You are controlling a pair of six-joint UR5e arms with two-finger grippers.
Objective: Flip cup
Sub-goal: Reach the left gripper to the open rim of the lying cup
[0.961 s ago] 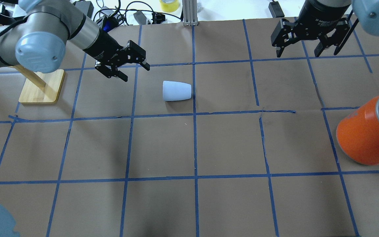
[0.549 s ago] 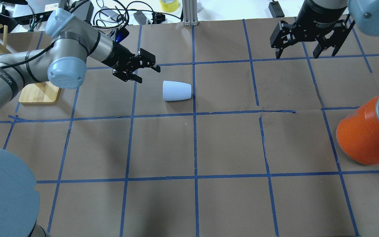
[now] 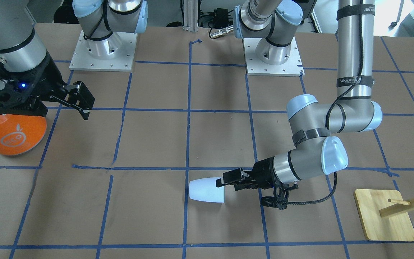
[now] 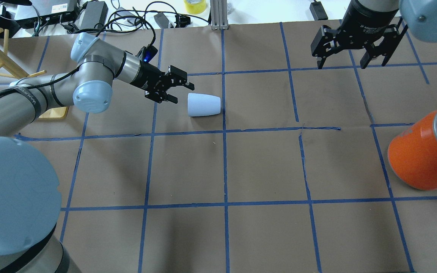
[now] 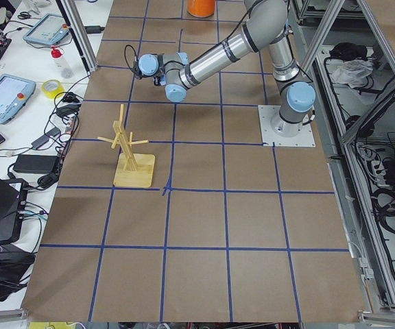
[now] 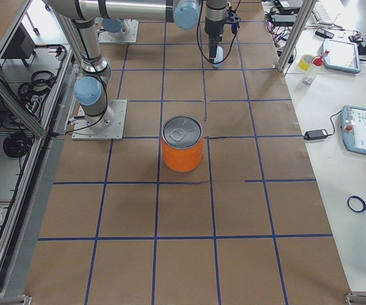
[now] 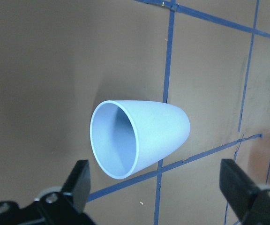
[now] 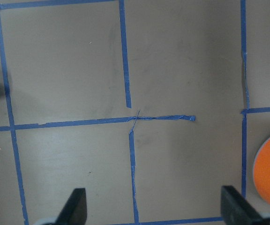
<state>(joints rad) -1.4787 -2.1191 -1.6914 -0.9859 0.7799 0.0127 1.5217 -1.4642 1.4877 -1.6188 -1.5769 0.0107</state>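
My left gripper [image 4: 182, 93] lies low, spread wide, facing the open mouth of the cup [image 4: 203, 105]; it's lying sideways, so I'd pinch its rim.

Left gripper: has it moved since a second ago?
Yes. In the overhead view the left gripper has advanced rightward, toward the cup, which has stayed on its side by the central tape line.

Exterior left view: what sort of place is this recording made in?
Probably a robotics lab: a table papered brown and gridded in blue tape, a teach pendant beside it, the left arm bolted to a base plate.
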